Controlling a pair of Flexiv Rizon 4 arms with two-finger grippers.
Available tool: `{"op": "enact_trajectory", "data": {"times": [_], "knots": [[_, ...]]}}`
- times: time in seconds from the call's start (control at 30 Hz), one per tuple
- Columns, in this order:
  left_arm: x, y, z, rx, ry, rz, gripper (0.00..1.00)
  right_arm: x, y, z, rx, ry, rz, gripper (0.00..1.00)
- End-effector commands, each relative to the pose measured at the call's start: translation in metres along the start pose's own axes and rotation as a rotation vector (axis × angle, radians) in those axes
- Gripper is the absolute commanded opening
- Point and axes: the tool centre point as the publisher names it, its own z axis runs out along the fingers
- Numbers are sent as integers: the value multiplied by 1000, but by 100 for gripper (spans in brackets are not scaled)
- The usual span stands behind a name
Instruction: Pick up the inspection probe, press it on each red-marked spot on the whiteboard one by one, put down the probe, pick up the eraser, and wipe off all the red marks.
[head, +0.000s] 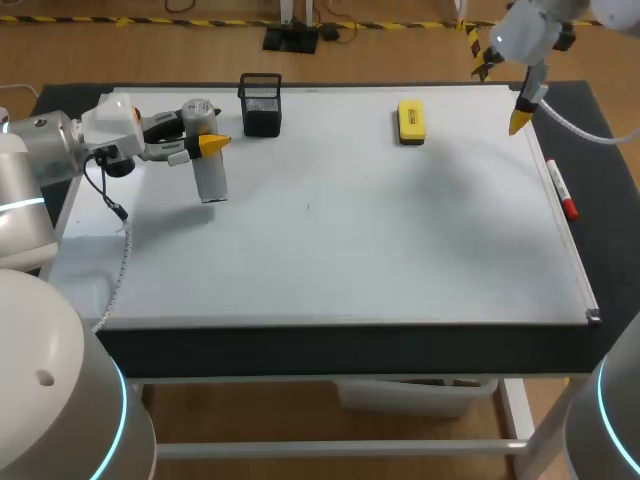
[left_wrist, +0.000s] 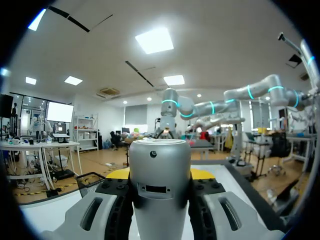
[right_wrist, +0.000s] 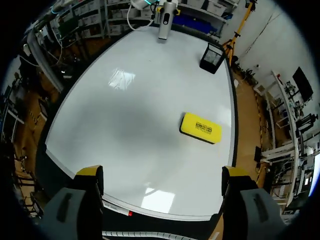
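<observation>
Head view. A large white whiteboard (head: 350, 240) lies flat on the dark table (head: 300, 350). The left gripper (head: 210, 148) comes in sideways over the board's far left corner. It holds the silver-grey cylindrical inspection probe (head: 210, 175) near its upper end, so the body hangs down toward the board, ready for pressing. Its lower end hangs clear of the surface. No red marks can be made out on the board. The yellow block eraser (head: 411, 121) lies untouched near the far edge, well apart from the probe. A black mesh pen holder (head: 260, 103) stands just beyond the left gripper. A red-capped white marker (head: 562, 190) rests along the right edge. The right gripper (head: 520, 115) hangs above the far right corner, moving but clear of the work.

Left wrist view. The probe (left_wrist: 160, 185) stands between the fingers (left_wrist: 92, 212), which close on it from both sides: a firm grip.

Right wrist view. The right gripper (right_wrist: 162, 175) has its fingers (right_wrist: 90, 172) spread wide and holds nothing. The eraser (right_wrist: 201, 128) lies ahead of it on the board, a fair position for a later pick-up. The probe (right_wrist: 165, 22) and pen holder (right_wrist: 212, 56) show at the far end.
</observation>
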Motion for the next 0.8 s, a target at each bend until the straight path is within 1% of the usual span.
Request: {"op": "enact_trajectory", "data": {"times": [0.03,0.1,0.13,0.23,0.27,0.37,0.8], "knots": [[0,-1,1,1,-2,1,0,11,-6,-8,-41,-95,16,100],[0,-1,1,1,-2,1,0,13,-7,-10,-59,-108,34,100],[0,-1,1,1,-2,1,0,14,-7,-12,-68,-128,35,100],[0,-1,1,1,-2,1,0,14,-7,-15,-91,-137,48,100],[0,-1,1,1,-2,1,0,13,-7,-16,-87,-122,52,100],[0,-1,1,1,-2,1,0,12,-4,-20,-86,-131,51,100],[0,-1,1,1,-2,1,0,12,-4,-20,-86,-131,51,100]]}}
